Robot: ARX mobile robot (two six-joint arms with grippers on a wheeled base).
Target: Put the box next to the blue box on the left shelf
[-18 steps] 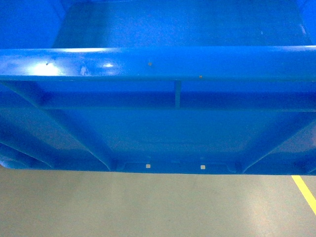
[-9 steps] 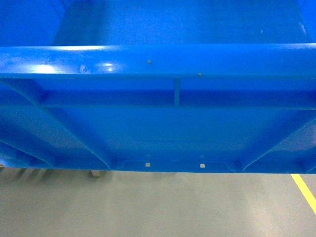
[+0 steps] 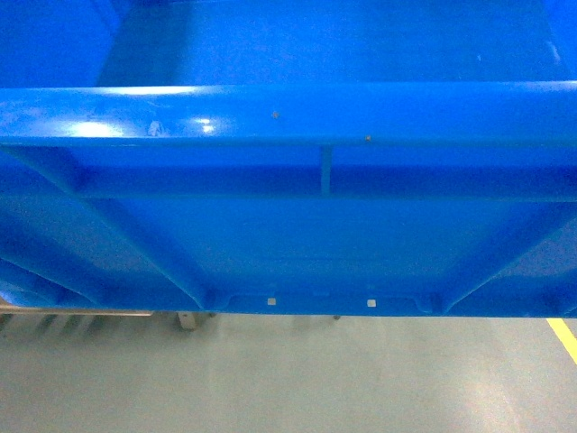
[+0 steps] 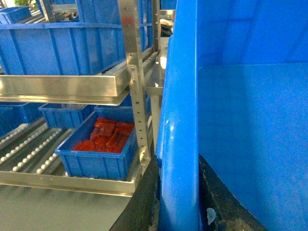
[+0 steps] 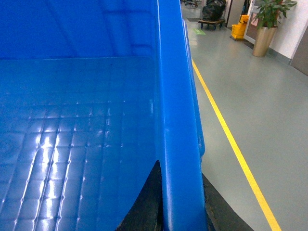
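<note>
- The box (image 3: 288,117) is held up off the grey floor (image 3: 288,379) and fills most of the head view.
- Left gripper (image 4: 179,204) — dark fingers clamped on either side of the box's left rim.
- Right gripper (image 5: 180,202) — clenched the same way on the right rim.
- The left shelf (image 4: 33,154) with white rollers stands just beside the box; a smaller blue bin (image 4: 98,161) of red parts (image 4: 106,137) sits on it.
- A yellow line (image 5: 231,144) runs along the floor on the right.

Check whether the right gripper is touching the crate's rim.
Touching. In the right wrist view, the right gripper has one dark finger on each side of the box rim, both pressed against it with no gap.
</note>
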